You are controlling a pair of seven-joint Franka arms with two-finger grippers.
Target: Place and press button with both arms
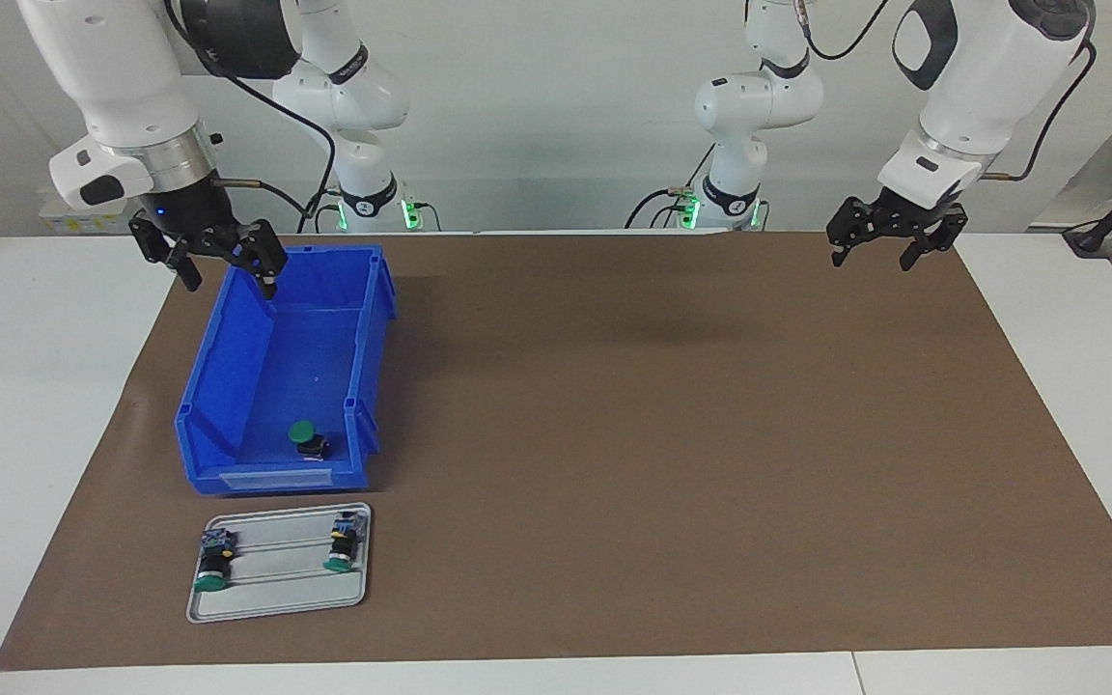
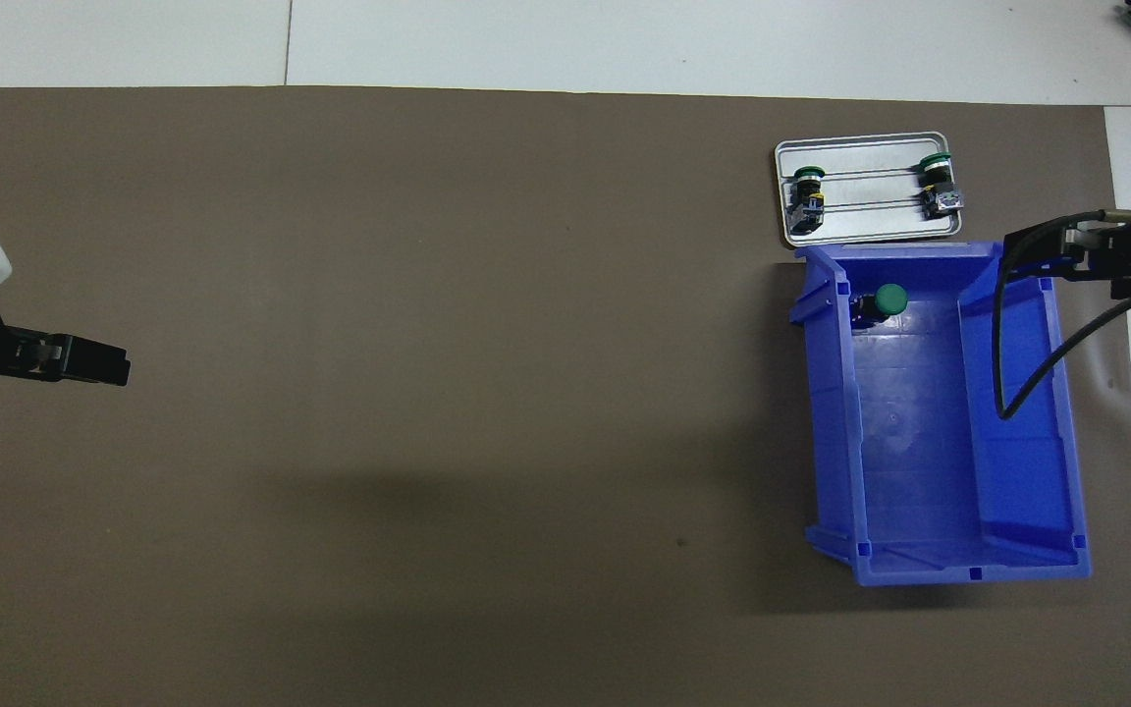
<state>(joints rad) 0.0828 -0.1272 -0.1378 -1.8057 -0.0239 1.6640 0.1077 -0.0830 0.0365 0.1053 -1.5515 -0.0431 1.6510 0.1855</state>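
The button, with a green cap and black body, lies inside a blue bin, at the bin's end farthest from the robots. My right gripper hangs open and empty above the bin's wall on the right arm's side, well above the button. My left gripper waits open and empty in the air over the brown mat at the left arm's end of the table.
A grey metal tray lies just farther from the robots than the bin. It carries two green-capped switches on their sides. White tabletop surrounds the mat.
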